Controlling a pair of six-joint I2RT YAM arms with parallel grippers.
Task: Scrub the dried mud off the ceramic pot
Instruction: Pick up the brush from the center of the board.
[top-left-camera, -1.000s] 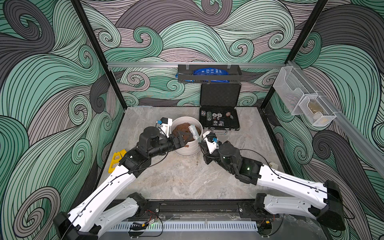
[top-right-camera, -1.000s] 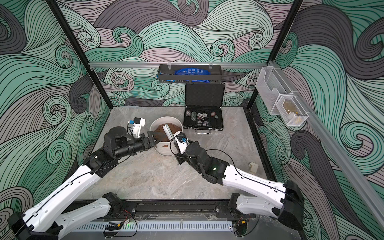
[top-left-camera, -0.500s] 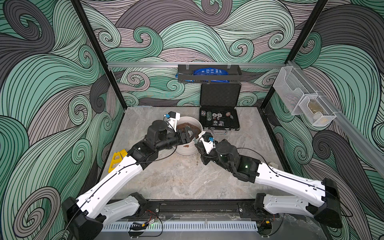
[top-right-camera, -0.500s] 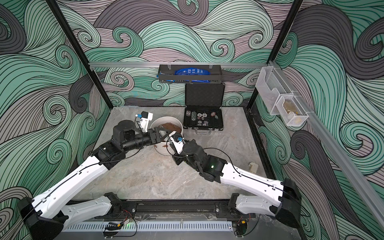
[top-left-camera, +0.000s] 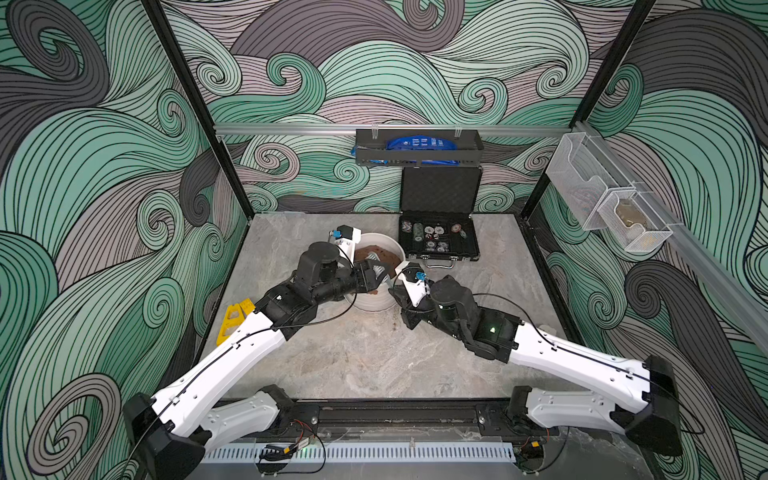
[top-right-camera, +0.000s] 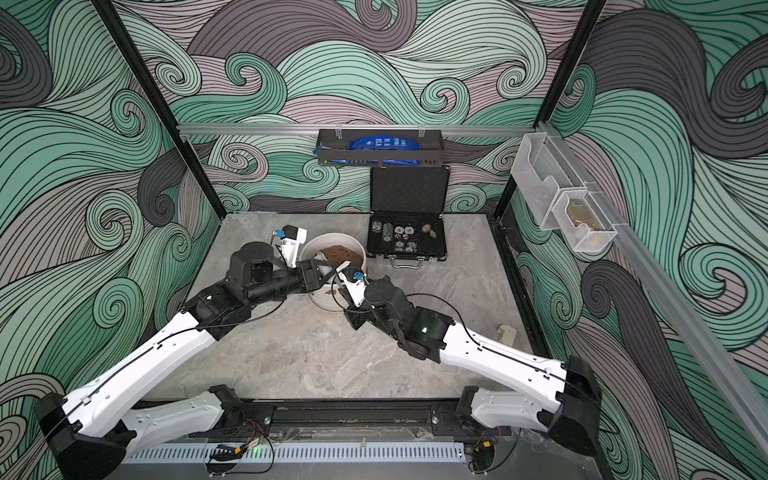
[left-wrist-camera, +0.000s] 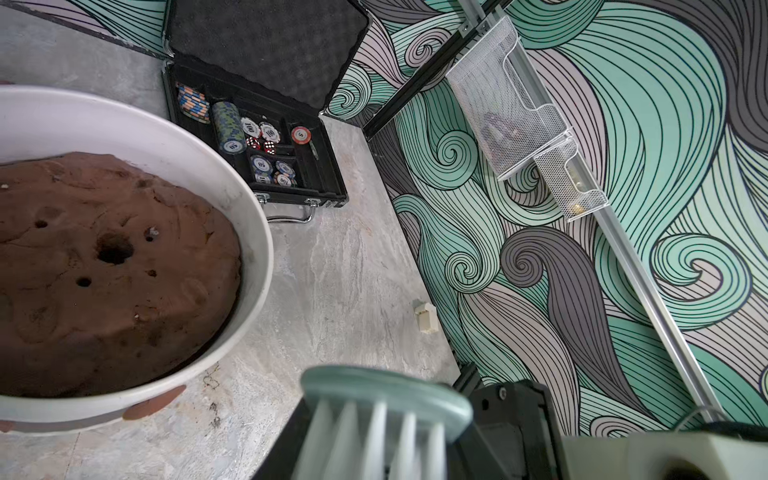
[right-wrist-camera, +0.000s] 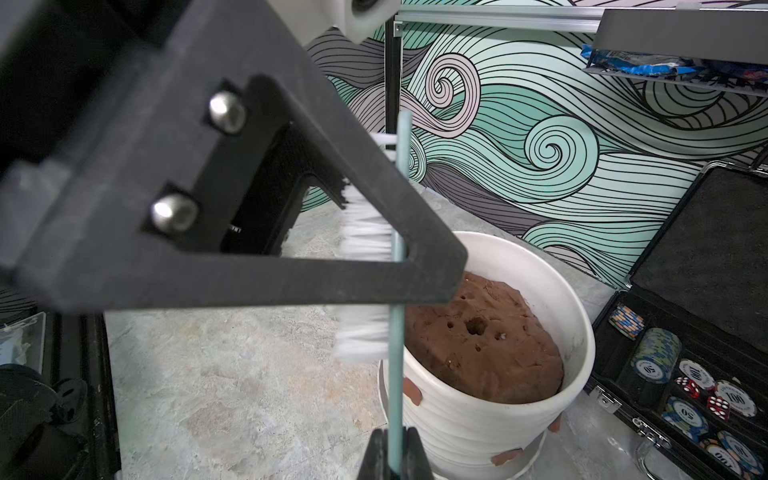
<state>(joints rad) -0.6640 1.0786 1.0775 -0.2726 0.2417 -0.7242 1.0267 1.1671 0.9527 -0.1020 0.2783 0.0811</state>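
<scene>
The right gripper (right-wrist-camera: 395, 455) pinches the brush (right-wrist-camera: 365, 237) by its handle, the left gripper (top-left-camera: 375, 277) flanks the bristle head — jaws clamped or not, I cannot tell — beside the ceramic pot (right-wrist-camera: 469, 419) between both arms: probably a regrip, then bristles must meet the dried mud (right-wrist-camera: 412, 390) on its ribbed wall.

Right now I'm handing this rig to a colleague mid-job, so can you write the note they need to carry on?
Right gripper: shut on the handle of the brush, held by the pot's rim with the bristles not on the pot.
Left gripper: jaws either side of the brush's bristle end; whether it grips cannot be told.
Ceramic pot: upright on the table, filled with soil, beside the open chip case.
Done: brush in hand at the pot.
Left: dried mud patches show on the ribbed outer wall; all need scrubbing.
</scene>
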